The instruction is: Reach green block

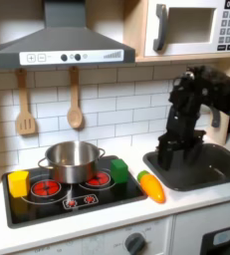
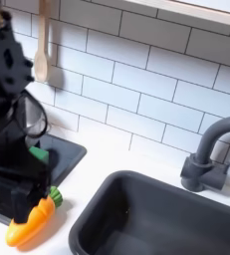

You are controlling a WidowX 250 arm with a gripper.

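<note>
Gripper (image 1: 169,147): black, pointing down over the far-left corner of the sink (image 1: 218,171) as the first exterior view shows it, at the seam between sink and counter. Jaws: dark against a dark arm in both exterior views; spread wide. Nothing visibly held.

Arm (image 2: 9,100): tall black body, standing at the second exterior view's left, over the edge of the stove top.

Carrot toy (image 1: 150,185): orange with a green tip, lying on the white counter between stove and sink, just below and to the first exterior view's left of the gripper. Also seen in the second exterior view (image 2: 31,221), at the foot of the arm.

Green block (image 1: 118,169): small, bright green, on the right rim of the stove top (image 1: 27,213), beside the steel pot (image 1: 72,159). It lies to the first exterior view's left of the gripper, beyond the carrot toy, apart from the jaws and untouched.

Yellow block (image 1: 19,182): on the stove's far left edge, not the target.

Step in hand, by judgement: approach, early; the reach is not yet made.

Next move calls for: travel toward the first exterior view's left, passing the carrot toy, then a descent over the block without striking the pot.
</note>
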